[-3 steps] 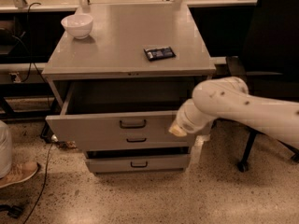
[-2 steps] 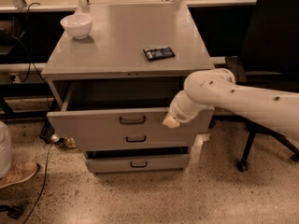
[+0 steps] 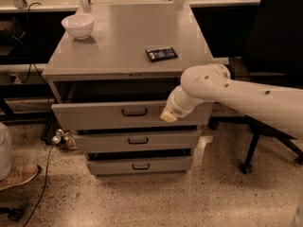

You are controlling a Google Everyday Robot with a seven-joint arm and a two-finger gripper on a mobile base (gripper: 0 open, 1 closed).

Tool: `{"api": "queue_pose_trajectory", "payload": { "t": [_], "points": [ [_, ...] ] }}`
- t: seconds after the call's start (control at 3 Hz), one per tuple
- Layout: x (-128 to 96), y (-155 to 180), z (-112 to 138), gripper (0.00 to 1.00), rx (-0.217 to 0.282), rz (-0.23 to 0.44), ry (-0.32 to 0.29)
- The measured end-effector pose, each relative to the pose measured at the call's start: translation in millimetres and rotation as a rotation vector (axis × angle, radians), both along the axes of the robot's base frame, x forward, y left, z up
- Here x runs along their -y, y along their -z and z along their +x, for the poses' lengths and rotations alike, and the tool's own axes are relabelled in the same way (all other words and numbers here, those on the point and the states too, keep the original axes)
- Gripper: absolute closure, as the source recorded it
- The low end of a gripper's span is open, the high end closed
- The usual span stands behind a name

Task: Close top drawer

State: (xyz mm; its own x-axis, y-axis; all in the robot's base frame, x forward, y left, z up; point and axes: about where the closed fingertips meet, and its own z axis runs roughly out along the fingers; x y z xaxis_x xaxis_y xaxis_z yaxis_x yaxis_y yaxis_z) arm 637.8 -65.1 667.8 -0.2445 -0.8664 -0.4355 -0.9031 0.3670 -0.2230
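A tan shoe (image 3: 18,175) is cut off at the left edge of the speckled floor (image 3: 156,202), with a thin dark cable (image 3: 45,181) running beside it. A pale rounded shape (image 3: 4,150) above the shoe is too cropped to name. Small shiny clutter (image 3: 64,138) lies by the left foot of the grey cabinet (image 3: 125,37); what it is cannot be made out.

The bottom drawer (image 3: 139,165) and the middle drawer (image 3: 137,141) each stand slightly out. Above them, the top drawer (image 3: 104,116) is a wide, flat grey metal panel with a small dark bar handle (image 3: 134,111) at its centre. It sits out from the cabinet front, furthest forward of the three, with a dark gap above its top edge. Its inside is in shadow and cannot be read.

The gripper (image 3: 169,116) is against the right part of the top drawer's front, right of the handle. Only its pale tip shows past the white arm (image 3: 236,96), so how its grip stands cannot be told. The arm enters from the right edge and hides part of the drawer's front.

On the cabinet top lie a dark flat packet (image 3: 161,54) near the right and a white bowl (image 3: 78,25) at the far left corner. A black office chair (image 3: 279,41) stands to the right, partly hidden by the arm.
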Motion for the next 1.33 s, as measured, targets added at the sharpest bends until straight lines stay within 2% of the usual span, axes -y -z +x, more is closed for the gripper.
{"api": "queue_pose_trajectory", "payload": {
  "t": [0.33,0.67,1.0,1.33],
  "points": [
    [-6,-2,24,1.00,0.023,0.014,-0.011],
    [-8,-7,38,1.00,0.046,0.026,-0.013],
    [-2,-9,41,1.00,0.058,0.033,-0.004],
    [16,-7,25,1.00,0.054,0.027,0.023]
  ]
}}
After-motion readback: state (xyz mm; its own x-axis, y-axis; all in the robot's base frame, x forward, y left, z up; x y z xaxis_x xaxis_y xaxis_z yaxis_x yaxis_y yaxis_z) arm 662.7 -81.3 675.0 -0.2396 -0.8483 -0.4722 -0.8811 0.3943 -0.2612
